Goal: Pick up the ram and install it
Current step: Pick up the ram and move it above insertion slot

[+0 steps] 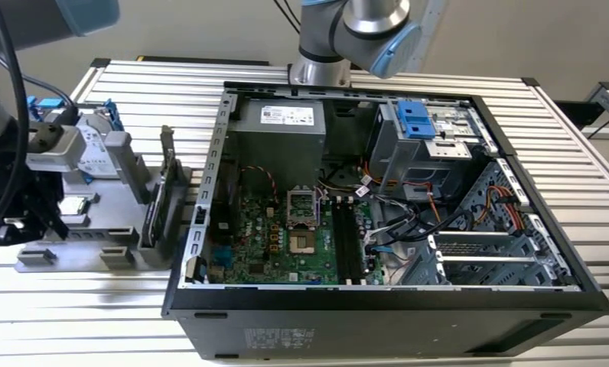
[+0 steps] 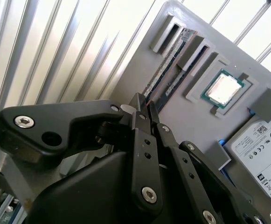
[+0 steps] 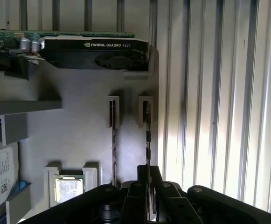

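The ram is a thin dark stick held on edge above its slot in the grey parts tray. My gripper straddles one end of it, its black fingers pressed close on either side. In the second wrist view the gripper holds the same ram above the tray's outer row. The stick is lifted out of its holder. In the exterior view my arm hangs over the tray at the exterior view's left.
A second stick stands in the neighbouring slot. The tray also holds a processor chip, a graphics card and a hard drive. The open computer case, with black memory slots, lies to the exterior view's right.
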You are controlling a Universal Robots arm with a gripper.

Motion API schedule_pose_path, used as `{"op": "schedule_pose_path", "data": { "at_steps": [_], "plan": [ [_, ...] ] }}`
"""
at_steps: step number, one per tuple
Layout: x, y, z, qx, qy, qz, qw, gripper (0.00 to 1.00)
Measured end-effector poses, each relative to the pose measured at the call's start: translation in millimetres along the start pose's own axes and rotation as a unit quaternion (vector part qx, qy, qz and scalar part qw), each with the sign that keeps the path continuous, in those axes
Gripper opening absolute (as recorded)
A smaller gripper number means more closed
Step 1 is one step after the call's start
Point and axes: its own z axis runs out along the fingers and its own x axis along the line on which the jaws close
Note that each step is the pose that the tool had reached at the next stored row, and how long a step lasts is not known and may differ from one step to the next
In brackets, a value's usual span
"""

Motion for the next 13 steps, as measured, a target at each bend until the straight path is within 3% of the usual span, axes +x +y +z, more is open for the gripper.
{"op": "schedule_pose_path", "data": {
  "at_steps": [13],
  "plan": [
    [0.0,-0.2,-11.5,0.0,0.0,0.0,1.0,0.0]
  ]
}}
